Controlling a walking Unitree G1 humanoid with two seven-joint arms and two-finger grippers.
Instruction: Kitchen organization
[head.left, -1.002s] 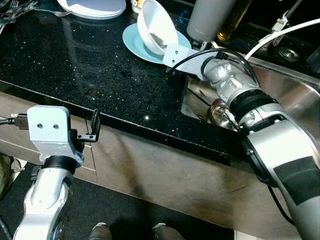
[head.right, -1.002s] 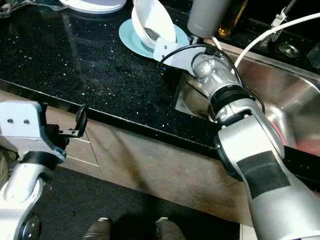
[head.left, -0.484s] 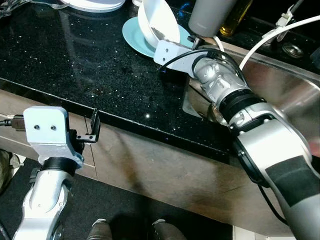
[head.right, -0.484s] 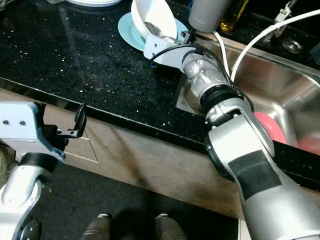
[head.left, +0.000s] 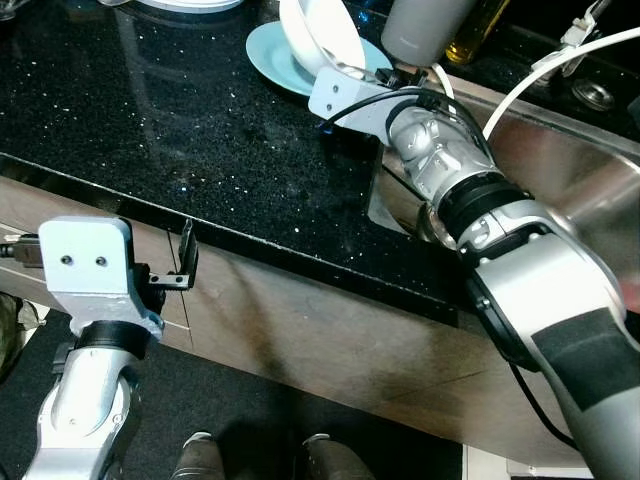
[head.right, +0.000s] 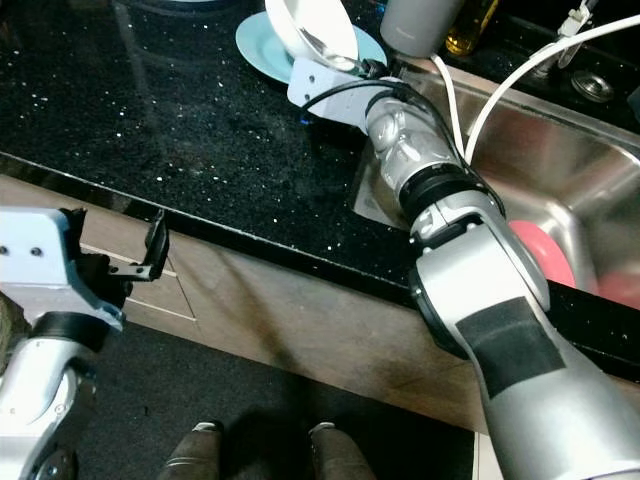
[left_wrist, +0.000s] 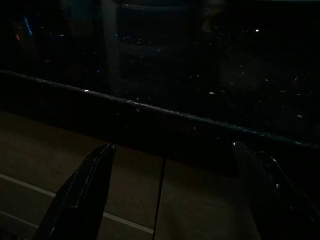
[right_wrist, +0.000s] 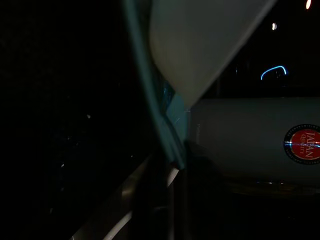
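Here, white bowl (head.left: 318, 32) tilted on teal plate (head.left: 272, 58); right gripper (head.left: 385, 75) at the plate's rim

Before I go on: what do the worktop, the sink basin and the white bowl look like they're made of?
Worktop: polished black stone, probably granite or a composite, judging by its glittering flecks and glossy reflections. Sink basin: brushed stainless steel, grey with a soft metallic sheen. White bowl: smooth, glossy and opaque, so likely glazed ceramic, though melamine can't be ruled out.
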